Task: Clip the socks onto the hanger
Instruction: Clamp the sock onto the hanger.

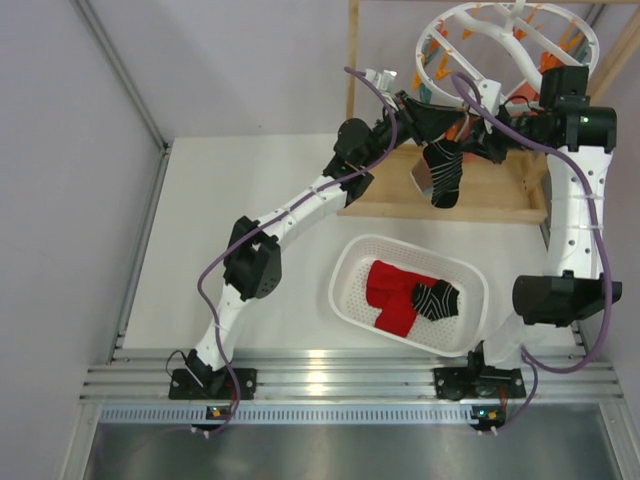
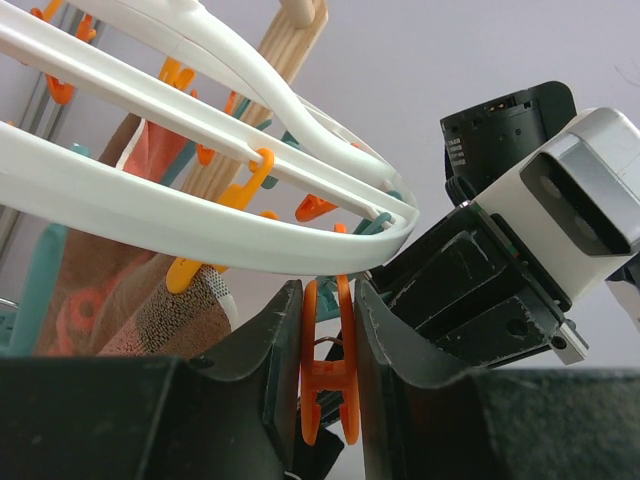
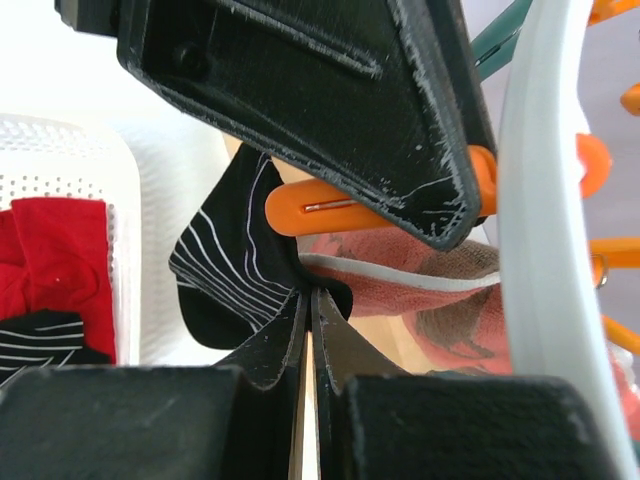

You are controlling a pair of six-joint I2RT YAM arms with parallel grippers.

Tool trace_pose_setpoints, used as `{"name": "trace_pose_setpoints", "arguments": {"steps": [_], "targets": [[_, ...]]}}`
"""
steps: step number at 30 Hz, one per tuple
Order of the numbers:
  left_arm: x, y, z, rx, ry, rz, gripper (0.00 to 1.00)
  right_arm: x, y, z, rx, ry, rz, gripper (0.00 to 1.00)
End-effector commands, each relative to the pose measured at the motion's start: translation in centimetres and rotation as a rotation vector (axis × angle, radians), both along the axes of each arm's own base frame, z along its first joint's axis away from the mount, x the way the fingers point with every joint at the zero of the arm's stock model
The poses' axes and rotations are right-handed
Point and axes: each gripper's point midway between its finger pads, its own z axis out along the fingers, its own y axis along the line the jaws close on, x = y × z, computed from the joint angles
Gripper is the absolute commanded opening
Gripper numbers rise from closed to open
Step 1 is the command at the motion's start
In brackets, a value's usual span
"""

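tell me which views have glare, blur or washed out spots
top external: sharp, with glare on the metal rail in front. left wrist: the orange clip is crisp, the dark fingers beside it softer. right wrist: the basket is washed out white, the hanger ring blurred.

We find no text, brand, number or sign that we can read in any view. In the left wrist view, a small patch of white print sits on the black housing [image 2: 500,125] of the right arm's wrist, but it is too tiny and blurred for us to make out a single letter.
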Motion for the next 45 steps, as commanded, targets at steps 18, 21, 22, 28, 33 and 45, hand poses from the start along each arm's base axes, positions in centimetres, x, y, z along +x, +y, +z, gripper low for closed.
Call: {"name": "trace_pose_setpoints", "arguments": {"steps": [18, 21, 22, 28, 33, 45], "targets": [[-2.8, -1.3, -1.2, 0.024, -0.085, -0.104, 0.0, -2.6, 1.2, 0.8, 0.094, 0.123, 0.006, 0.0], [-2.7, -1.2, -1.3, 0.026, -0.093, -0.103, 0.0, -2.7, 1.1, 1.0, 0.108, 0.128, 0.002, 0.0], [-2.8, -1.3, -1.2, 0.027, -0.095, -0.103, 0.0, -2.7, 1.0, 1.1, 0.109, 0.126, -0.002, 0.0], [-2.7, -1.3, -1.4, 0.03, -0.1, -0.1, 0.0, -2.6, 0.5, 1.2, 0.115, 0.125, -0.017, 0.0], [-2.7, -1.3, -1.5, 0.033, -0.102, -0.101, 0.0, -2.7, 0.4, 1.6, 0.125, 0.114, -0.017, 0.0], [-2.4, -1.3, -1.7, 0.038, -0.098, -0.094, 0.0, -2.6, 0.6, 2.5, 0.147, 0.094, -0.017, 0.0]]}}
